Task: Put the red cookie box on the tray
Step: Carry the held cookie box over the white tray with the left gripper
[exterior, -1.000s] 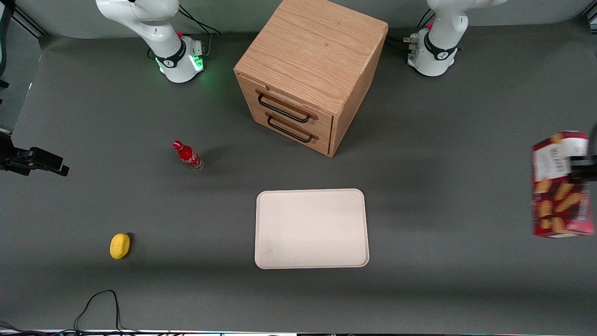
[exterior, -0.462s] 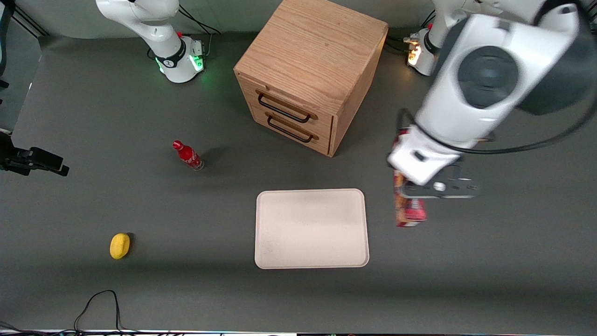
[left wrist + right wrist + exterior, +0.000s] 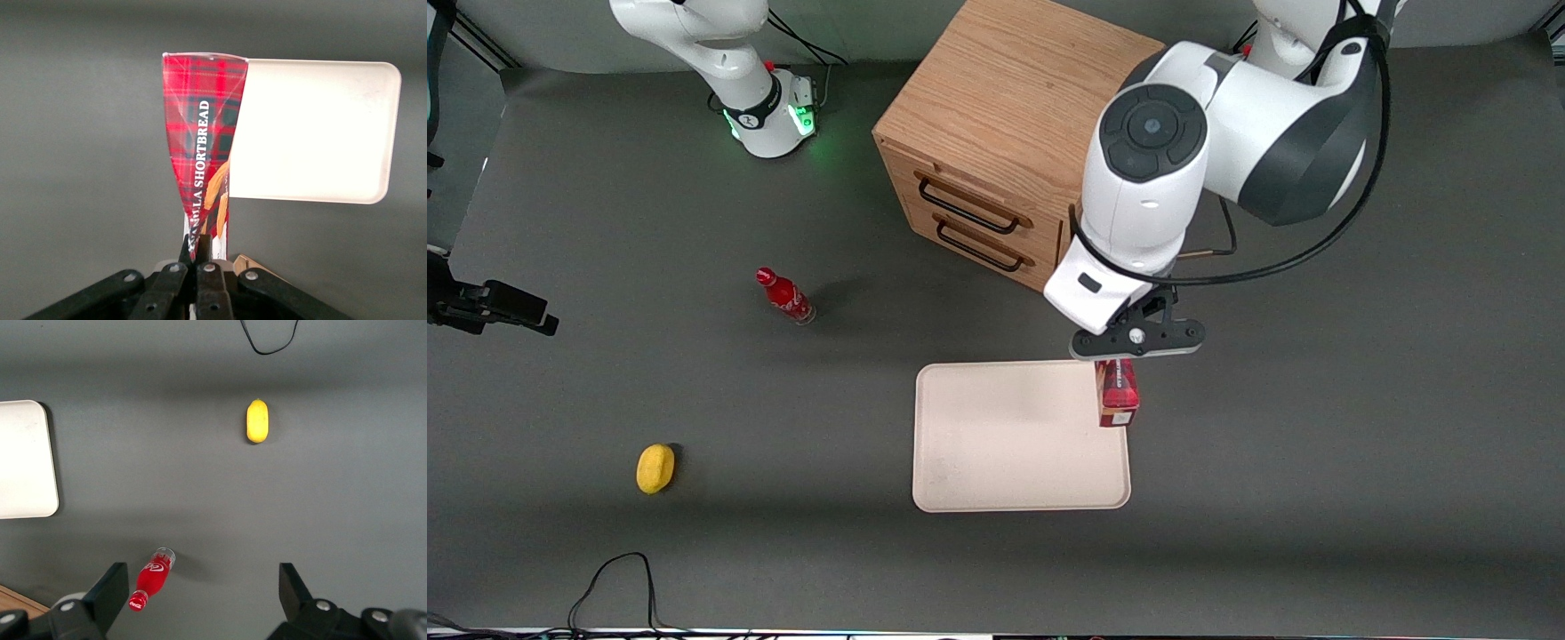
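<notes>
The red cookie box [image 3: 1117, 393] is held roughly level in my left gripper [image 3: 1119, 364], which is shut on it near its middle. It is in the air over the tray's [image 3: 1014, 444] edge toward the working arm's end. The left wrist view looks down the tartan box [image 3: 200, 140], lettered SHORTBREAD, with both fingers [image 3: 205, 248] pinching it partway along its length. The off-white tray [image 3: 313, 127] lies beneath and beside the box there. The tray holds nothing.
A wooden two-drawer cabinet [image 3: 1014, 133] stands just past the tray, farther from the front camera, close beside the working arm. A small red bottle [image 3: 785, 296] and a yellow lemon-like object [image 3: 655, 468] sit toward the parked arm's end.
The left arm has swept in from the working arm's end of the table, carrying the box from the frame's edge to above the tray's edge. The box is held roughly level.
</notes>
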`<act>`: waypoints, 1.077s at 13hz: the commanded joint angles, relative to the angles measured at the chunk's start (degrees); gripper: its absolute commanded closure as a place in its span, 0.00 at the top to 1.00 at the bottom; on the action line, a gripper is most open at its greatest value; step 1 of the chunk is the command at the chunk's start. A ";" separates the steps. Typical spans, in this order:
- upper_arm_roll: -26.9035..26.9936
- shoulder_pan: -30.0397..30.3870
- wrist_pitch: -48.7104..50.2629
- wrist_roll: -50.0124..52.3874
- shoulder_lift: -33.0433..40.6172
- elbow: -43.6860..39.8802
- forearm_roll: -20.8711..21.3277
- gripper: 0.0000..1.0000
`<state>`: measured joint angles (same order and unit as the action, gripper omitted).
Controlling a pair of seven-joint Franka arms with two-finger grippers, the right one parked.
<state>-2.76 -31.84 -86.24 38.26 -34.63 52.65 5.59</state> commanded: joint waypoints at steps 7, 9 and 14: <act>0.57 2.93 -21.50 -1.87 -5.34 15.11 0.12 0.00; 0.48 2.93 -24.66 -1.87 -8.77 15.20 0.12 0.00; 0.39 3.81 -29.60 -1.96 -13.27 15.28 -0.92 0.00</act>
<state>-2.30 -28.26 -115.66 37.20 -48.35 68.03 5.44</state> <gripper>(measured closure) 0.978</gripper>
